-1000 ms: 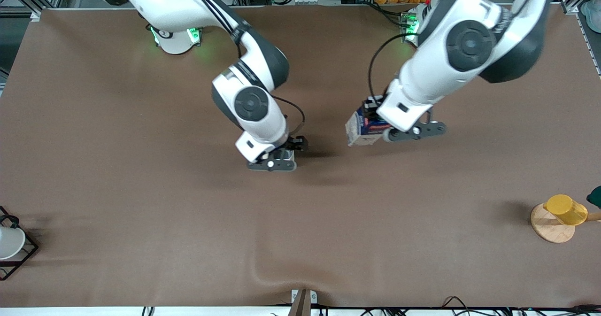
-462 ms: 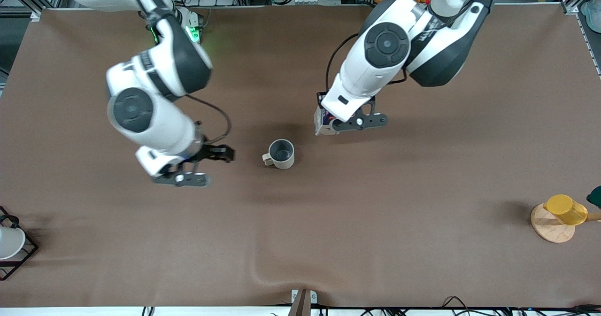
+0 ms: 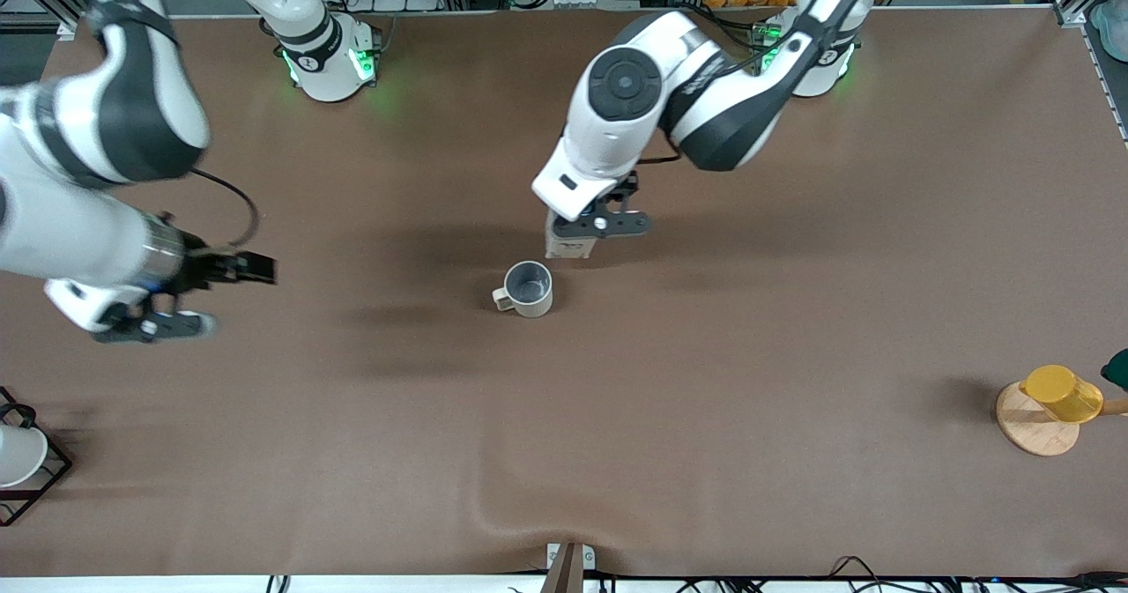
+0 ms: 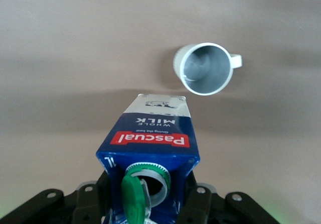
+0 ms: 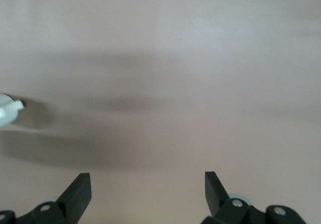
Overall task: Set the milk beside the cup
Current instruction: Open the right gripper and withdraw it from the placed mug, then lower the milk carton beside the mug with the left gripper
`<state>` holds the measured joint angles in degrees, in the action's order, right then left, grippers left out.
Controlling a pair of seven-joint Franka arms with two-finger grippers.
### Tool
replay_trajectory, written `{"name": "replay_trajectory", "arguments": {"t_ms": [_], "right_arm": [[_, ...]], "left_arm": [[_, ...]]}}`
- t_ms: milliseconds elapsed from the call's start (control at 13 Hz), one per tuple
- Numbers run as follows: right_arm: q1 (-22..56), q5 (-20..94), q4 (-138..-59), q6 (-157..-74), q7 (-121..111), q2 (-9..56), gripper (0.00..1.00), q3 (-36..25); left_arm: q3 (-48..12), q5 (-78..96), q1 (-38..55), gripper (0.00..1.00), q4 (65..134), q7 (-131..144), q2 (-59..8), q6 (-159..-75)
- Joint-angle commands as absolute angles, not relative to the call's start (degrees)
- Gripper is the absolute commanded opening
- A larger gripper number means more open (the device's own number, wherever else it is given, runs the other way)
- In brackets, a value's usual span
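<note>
The milk (image 3: 562,242) is a blue and white carton with a red label and a green cap (image 4: 134,196). My left gripper (image 3: 586,230) is shut on its upper part, one finger on each side of the carton (image 4: 150,133). It hangs over the table close beside the cup (image 3: 527,289). The cup is a small beige mug with a grey-blue inside and stands upright (image 4: 203,68), apart from the carton. My right gripper (image 3: 141,315) is open and empty (image 5: 145,189) over bare cloth toward the right arm's end of the table. Only part of the cup shows at the edge of the right wrist view.
A yellow cup (image 3: 1062,393) hangs on a wooden mug stand with a round base at the left arm's end of the table. A white cup in a black wire frame (image 3: 19,456) stands at the right arm's end. The brown cloth has a raised fold (image 3: 493,514) near the front edge.
The right arm swung away from the cup toward its own end of the table, leaving the cup standing alone. The left arm carried the milk toward the cup.
</note>
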<state>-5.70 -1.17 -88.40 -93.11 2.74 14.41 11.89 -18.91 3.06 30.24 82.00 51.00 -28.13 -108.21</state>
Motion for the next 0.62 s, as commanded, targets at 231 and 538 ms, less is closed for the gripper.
{"name": "replay_trajectory", "arguments": {"t_ms": [231, 538], "right_arm": [[-8.3, -0.6, -96.6, -86.5, 1.9, -2.4, 1.00, 10.9], [-6.7, -0.6, -96.3, -81.9, -1.7, -5.4, 1.00, 4.7]], "left_arm": [[-17.1, -1.6, 36.0, 0.55, 79.7, 54.1, -33.0, -109.6], [-16.9, -2.3, 38.1, 0.55, 78.2, 54.1, -35.2, -111.5]]}}
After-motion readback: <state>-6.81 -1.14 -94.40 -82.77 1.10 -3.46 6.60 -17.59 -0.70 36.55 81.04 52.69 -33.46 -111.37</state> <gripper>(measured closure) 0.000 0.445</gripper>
